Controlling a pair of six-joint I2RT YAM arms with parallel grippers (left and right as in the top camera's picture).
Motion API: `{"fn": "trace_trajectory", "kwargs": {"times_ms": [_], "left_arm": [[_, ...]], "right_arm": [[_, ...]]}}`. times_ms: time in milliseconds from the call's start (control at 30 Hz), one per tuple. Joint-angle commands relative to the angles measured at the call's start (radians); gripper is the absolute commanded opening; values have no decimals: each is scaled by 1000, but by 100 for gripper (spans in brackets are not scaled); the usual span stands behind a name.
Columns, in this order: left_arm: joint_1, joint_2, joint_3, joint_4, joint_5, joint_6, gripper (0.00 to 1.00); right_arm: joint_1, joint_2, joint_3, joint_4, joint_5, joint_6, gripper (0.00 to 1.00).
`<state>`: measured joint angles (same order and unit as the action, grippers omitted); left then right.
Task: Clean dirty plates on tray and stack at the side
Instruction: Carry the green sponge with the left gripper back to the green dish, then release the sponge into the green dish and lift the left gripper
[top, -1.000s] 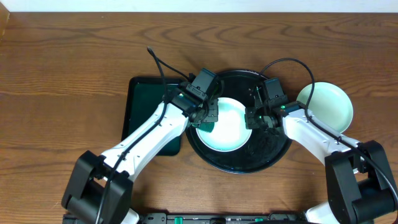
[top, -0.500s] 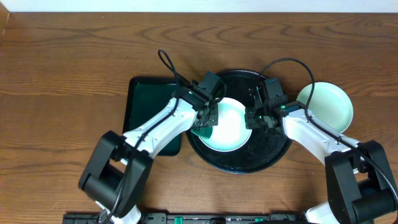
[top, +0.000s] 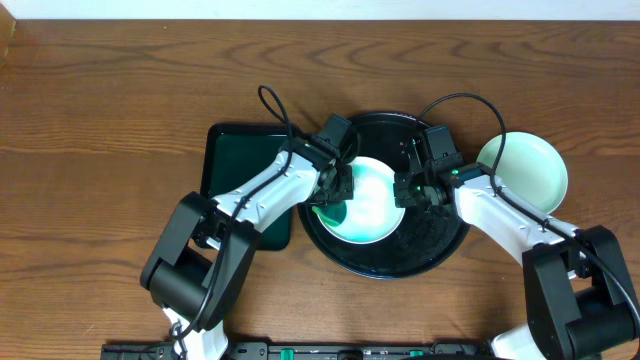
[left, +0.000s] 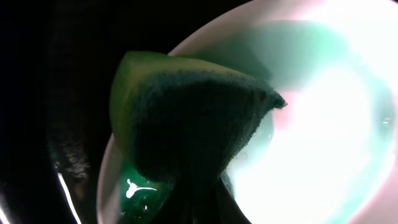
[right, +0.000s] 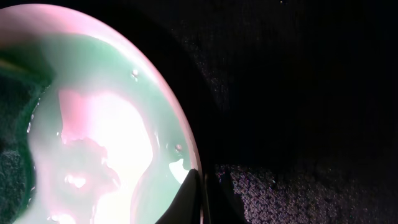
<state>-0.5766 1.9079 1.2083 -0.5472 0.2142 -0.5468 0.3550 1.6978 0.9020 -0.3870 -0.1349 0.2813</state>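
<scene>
On the black tray (top: 432, 245), plate (top: 378, 205) flat, face up, left claw (top: 335, 195) pinching sponge (left: 186, 118), right claw (right: 202, 185) pinching its rim.

- No writing, brand, number or sign can be read on the tray (top: 432, 243), the plates (top: 530, 172) or anything else in any view.
</scene>
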Motion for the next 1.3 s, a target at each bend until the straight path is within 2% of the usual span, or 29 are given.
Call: {"fn": "trace_trajectory", "kwargs": {"times_ms": [0,100,333,533,700,900,1100,1267], "left_arm": [[-25,61,-7,22,257,-8,7],[-24,23,4,22,299,-9,7],[-6,-176,16,36,275,10,7],[50,-375,16,-43,68,32,8],[140,-455,16,-205,-124,84,8],[265,-454,0,-341,-211,121,7],[358,-430,-32,-369,-211,159,7],[379,-380,-60,-343,-211,223,7]], "right_arm": [[19,6,-3,4,-27,2,1],[19,6,-3,6,-27,2,1],[19,6,-3,3,-28,2,1],[19,6,-3,3,-28,2,1],[19,6,-3,3,-27,2,1],[19,6,-3,3,-27,2,1],[19,6,-3,5,-28,2,1],[19,6,-3,5,-28,2,1]]}}
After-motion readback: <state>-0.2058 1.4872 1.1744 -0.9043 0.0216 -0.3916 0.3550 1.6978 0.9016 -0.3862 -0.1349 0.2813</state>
